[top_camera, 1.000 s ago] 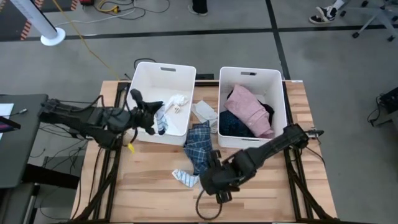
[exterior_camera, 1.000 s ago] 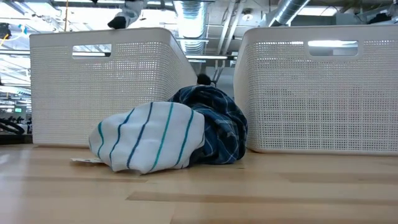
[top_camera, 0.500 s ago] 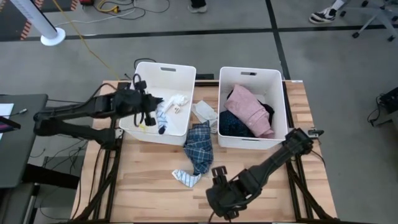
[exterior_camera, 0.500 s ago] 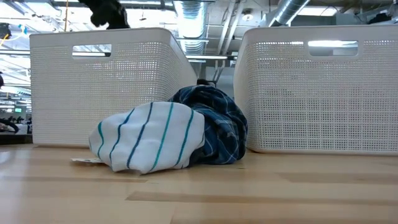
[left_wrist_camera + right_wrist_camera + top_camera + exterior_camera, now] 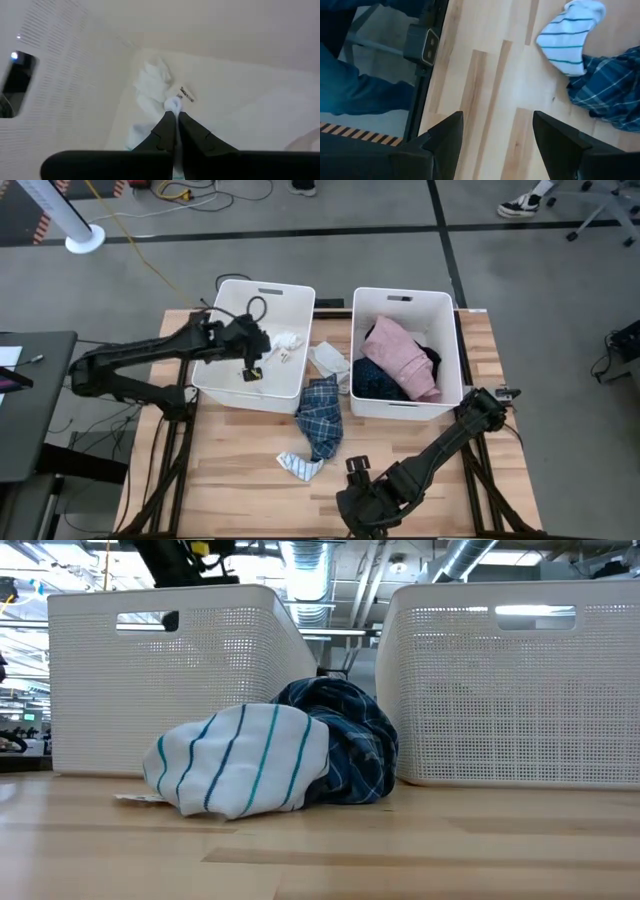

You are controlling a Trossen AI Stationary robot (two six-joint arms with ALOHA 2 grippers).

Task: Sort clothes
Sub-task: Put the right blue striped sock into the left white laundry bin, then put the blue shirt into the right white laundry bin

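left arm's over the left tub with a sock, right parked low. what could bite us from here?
1. Left gripper pinches only a thin edge of the white sock above the left tub; it could slip early, though probably into the tub.
2. The plaid garment lies against the striped sock; grabbing one may drag both.

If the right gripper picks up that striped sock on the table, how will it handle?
The striped sock lies crumpled beside the blue plaid garment, so it probably hangs limp when lifted. It looks small and thin, likely very light. The two touch, so a pinch may snag the plaid too. The right gripper is open above bare wood.
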